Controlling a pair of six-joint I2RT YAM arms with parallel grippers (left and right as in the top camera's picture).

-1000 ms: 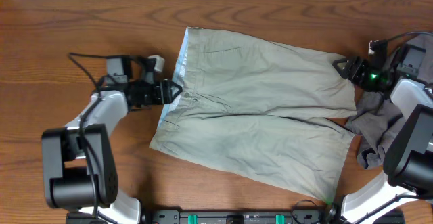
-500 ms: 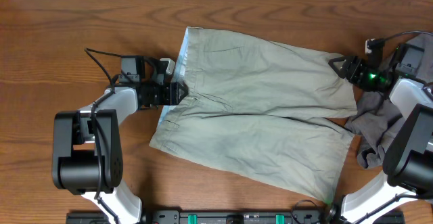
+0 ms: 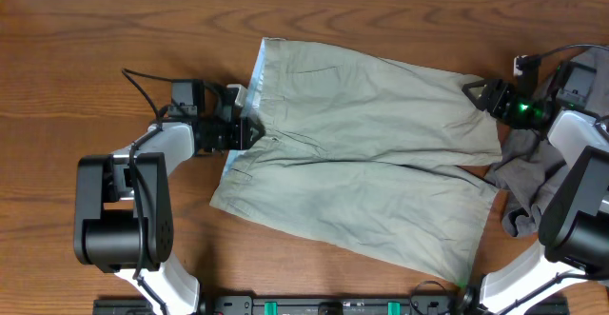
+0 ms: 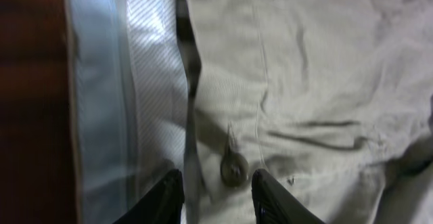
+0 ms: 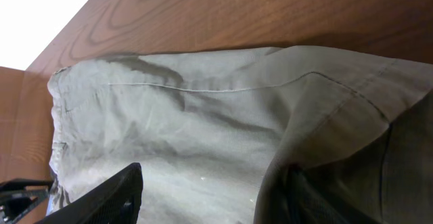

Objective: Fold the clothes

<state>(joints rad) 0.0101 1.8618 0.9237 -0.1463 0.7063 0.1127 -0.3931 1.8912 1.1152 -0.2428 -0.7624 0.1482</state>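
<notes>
A brown wooden table fills the overhead view. The khaki-green shorts lie spread flat across its centre, waistband to the left and legs to the right. A darker grey garment sits crumpled at the right edge, partly under the right arm. The right gripper stands part open at the upper leg hem. The left gripper is narrowed around the waistband, its fingers flanking the button. It does not pinch the cloth yet.
</notes>
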